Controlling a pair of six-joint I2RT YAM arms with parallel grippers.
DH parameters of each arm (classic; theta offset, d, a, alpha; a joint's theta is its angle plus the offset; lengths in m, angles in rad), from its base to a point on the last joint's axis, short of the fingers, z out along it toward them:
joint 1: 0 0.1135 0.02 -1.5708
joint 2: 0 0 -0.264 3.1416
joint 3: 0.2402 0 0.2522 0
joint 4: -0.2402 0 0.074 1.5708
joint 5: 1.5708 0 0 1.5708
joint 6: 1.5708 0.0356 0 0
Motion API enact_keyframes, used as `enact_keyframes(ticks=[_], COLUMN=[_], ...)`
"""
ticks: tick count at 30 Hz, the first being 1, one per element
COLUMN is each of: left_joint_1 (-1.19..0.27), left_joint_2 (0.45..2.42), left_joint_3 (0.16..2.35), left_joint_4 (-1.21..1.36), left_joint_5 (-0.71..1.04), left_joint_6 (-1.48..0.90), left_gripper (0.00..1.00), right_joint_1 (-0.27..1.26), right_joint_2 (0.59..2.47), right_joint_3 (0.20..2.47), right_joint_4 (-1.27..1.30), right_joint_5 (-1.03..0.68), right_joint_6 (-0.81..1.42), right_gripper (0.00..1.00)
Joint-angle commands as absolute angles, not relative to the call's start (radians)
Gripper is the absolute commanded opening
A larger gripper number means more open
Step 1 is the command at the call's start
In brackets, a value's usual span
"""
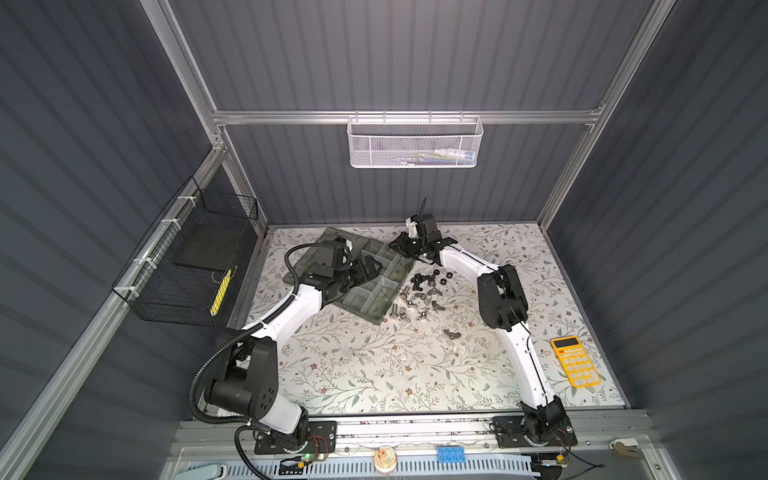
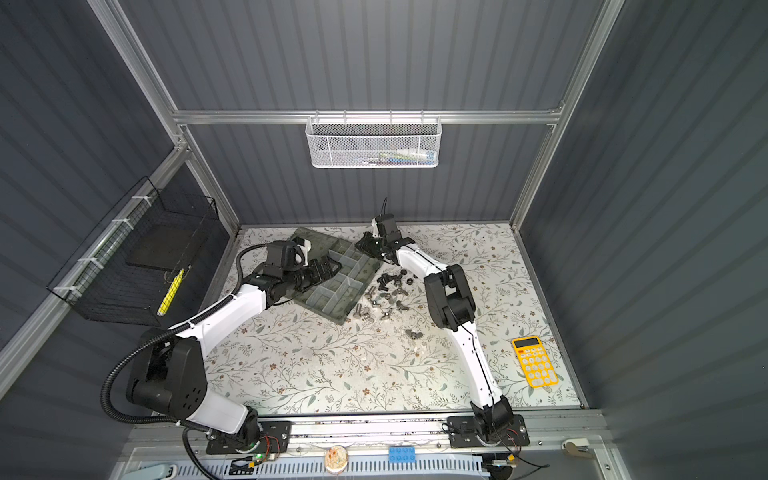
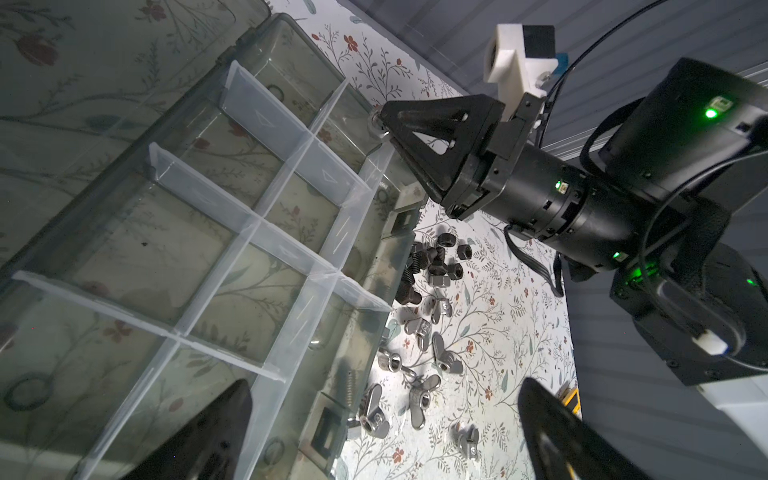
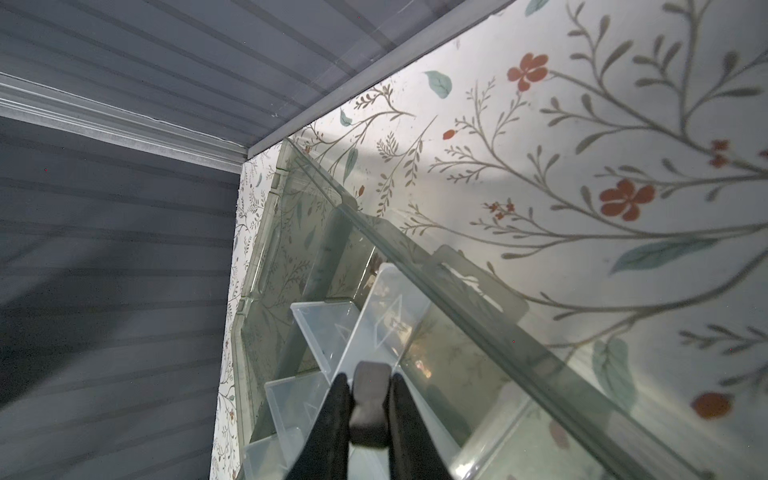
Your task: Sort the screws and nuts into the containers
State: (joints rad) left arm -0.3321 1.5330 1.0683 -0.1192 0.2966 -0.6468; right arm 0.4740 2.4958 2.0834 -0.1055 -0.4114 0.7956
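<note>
Lying loose on the counter (image 1: pixel 374 374), just beside the latch side of the organizer box (image 1: pixel 376 318): one mixed heap of small metal fasteners.

Item, screws (image 3: pixel 415 266): short black bolts, piled touching one another and the black nuts (image 3: pixel 448 240). Judged stiff, dense for their size, smooth-headed and prone to roll. Best pinched across the threaded shank, where the ridges give bite.

Item, silver winged nuts (image 3: pixel 420 330): scattered at the heap's end nearer the arm bases, some touching. One stray winged nut (image 1: pixel 453 333) sits well apart from the heap. Judged hard and slick. The flat wings offer two parallel faces, the likeliest hold. The black nuts lie low, so a pinch across the flats from above seems called for, with some risk of skidding on the glossy counter.

Item, containers (image 3: pixel 137 257): pale-divided compartments in the box, lid (image 1: pixel 328 235) laid open. Those in view look empty. Thin translucent walls, judged light and easily nudged.

Item, right gripper (image 4: pixel 370 390): fingers clenched on one small grey metal piece (image 4: pixel 369 409), poised over the dividers at the far end of the box. Whether it is a screw or a nut cannot be told.

Item, left gripper (image 3: pixel 386 449): fingers (image 3: pixel 224 432) spread wide, grasping nothing, hovering above the box.
</note>
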Motion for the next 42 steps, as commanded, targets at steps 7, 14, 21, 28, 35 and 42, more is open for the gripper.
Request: enact_keyframes(ticks=[7,14,21,28,35,42], left_joint_1=[-0.326,-0.327,-0.335,-0.413,-0.516,-0.569], left_joint_2=[1.497,1.492,1.465,1.479,1.536,1.610], left_joint_3=[1.057,1.056,1.063,1.106,1.178,1.233], left_joint_4=[-0.163,-0.175,-0.217,-0.264,-0.294,-0.293], left_joint_5=[0.302,0.306,0.251,0.169,0.102,0.105], left_joint_6=[-0.618,-0.615,-0.580,-0.532,-0.497,-0.489], left_gripper=[1.00,1.00,1.00,1.00,1.00,1.00], right_joint_1=[0.477,0.474,0.470,0.442,0.397,0.342], right_joint_2=[2.514,2.489,2.354,2.148,1.909,1.679], right_joint_3=[2.125,2.114,1.985,1.727,1.420,1.135], right_joint_4=[-0.153,-0.157,-0.131,-0.059,-0.011,-0.005], right_joint_5=[-0.400,-0.413,-0.401,-0.390,-0.347,-0.271], right_joint_6=[0.758,0.750,0.706,0.677,0.626,0.579], right_gripper=[0.26,0.37,0.52,0.75,0.99,0.99])
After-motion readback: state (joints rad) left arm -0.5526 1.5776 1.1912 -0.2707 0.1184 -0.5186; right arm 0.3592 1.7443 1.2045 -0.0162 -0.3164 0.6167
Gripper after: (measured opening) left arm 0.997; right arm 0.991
